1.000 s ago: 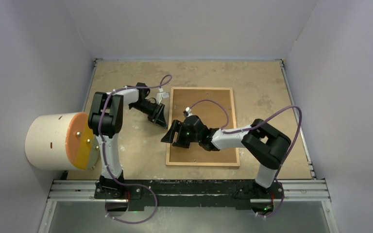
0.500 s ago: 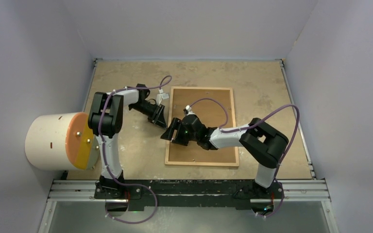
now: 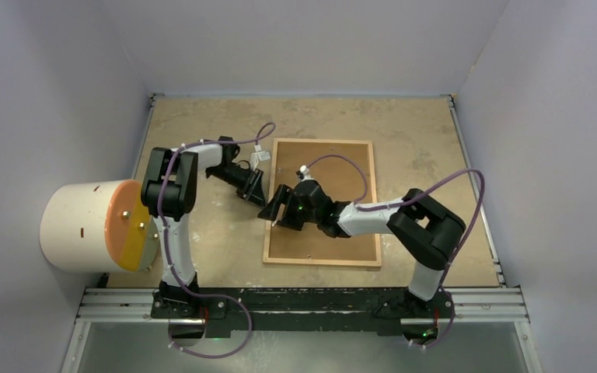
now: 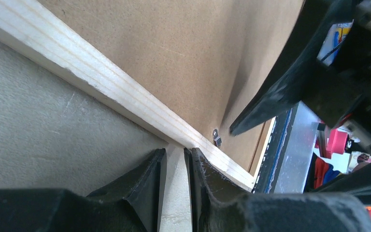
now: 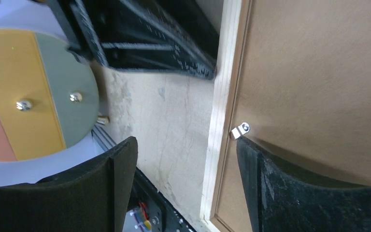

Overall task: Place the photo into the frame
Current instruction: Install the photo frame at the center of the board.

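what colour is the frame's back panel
Brown fibreboard backing panel, clearest in the top external view.

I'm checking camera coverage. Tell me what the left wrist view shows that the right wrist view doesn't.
Only left wrist: a pink object beyond the table. Only right wrist: the orange-and-grey disc. Both: the two grippers, the frame, the brown backing board, a small metal clip, the table.

The top view is evenly and softly lit, with faint shadows on the surface (image 3: 404, 132). In the wrist views, near fingers (image 4: 140, 193) are rendered dark and blurred; a soft shadow is cast on the brown backing board (image 4: 174, 58).
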`<state>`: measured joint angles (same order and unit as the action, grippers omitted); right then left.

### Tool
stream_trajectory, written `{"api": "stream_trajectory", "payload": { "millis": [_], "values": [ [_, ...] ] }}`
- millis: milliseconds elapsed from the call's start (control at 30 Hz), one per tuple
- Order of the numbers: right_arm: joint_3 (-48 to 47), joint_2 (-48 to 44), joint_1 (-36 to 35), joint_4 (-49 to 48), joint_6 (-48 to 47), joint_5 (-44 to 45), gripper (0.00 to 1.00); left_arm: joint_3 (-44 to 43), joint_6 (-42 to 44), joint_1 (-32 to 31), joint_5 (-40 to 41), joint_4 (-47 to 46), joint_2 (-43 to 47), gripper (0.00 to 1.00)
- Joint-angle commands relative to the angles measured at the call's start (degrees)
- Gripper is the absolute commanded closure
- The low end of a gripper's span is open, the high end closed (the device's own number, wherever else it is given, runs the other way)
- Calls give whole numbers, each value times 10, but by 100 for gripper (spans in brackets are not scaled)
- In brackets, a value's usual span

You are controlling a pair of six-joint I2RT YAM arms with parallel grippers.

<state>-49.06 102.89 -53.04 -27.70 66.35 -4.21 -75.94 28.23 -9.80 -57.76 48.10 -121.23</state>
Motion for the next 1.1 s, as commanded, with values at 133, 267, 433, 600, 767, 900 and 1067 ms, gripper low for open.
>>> {"api": "stream_trajectory", "payload": {
  "millis": [133,267,433,600,767,900,1067],
  "values": [
    [-73,-63,119,53,-93,-21,21,-81,-20,38,5,-6,1,70],
    [-137,0,154,62,-122,-58,23,-119,-58,37,-3,-24,-19,67],
    [-229,90,179,77,-155,-83,25,-128,-90,33,-12,-55,-42,66],
    [-281,155,189,81,-170,-88,27,-116,-106,23,-11,-86,-58,66],
    [-306,191,195,82,-174,-96,28,-114,-111,21,-16,-95,-73,68],
    [-317,211,195,77,-171,-103,29,-108,-106,19,-11,-98,-75,70],
    [-344,240,195,75,-168,-106,31,-100,-101,19,-9,-100,-77,72]
  ]
}}
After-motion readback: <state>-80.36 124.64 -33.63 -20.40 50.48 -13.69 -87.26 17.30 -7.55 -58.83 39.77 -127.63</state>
